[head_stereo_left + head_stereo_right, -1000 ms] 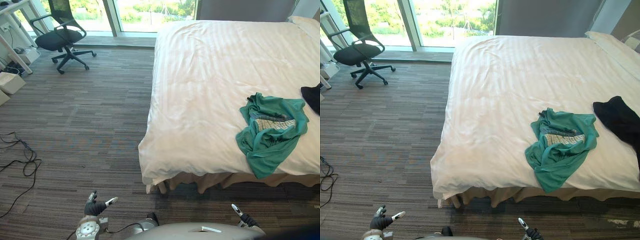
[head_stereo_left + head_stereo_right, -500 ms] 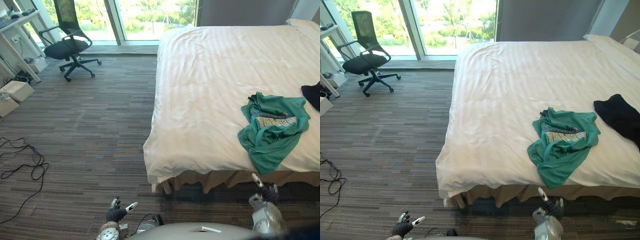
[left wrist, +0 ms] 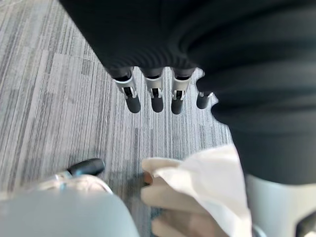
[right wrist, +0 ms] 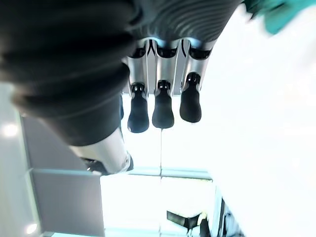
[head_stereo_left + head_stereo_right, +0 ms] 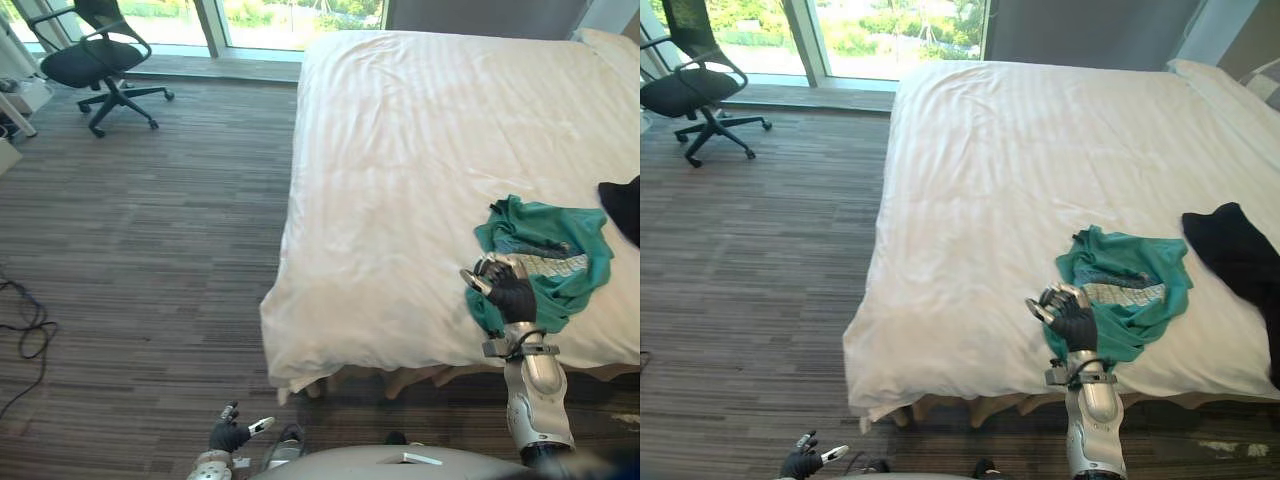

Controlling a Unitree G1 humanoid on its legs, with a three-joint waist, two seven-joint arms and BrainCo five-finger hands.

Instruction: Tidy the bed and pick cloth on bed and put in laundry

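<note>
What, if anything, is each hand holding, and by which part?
Nothing. The right hand is open by the green cloth, not gripping it; the left hand hangs open near the floor.

The left hand [image 3: 157, 96] hangs over a striped grey carpet [image 3: 49, 98], its dark-tipped fingers straight in a row and holding nothing. Its thumb [image 3: 87, 167] sits apart from them. Just beyond, a corner of white bed sheet [image 3: 210, 173] drapes over beige fabric [image 3: 170, 200].

Matt green cloth [image 5: 1155, 312], smooth white bed sheet [image 5: 1020, 150]
</note>
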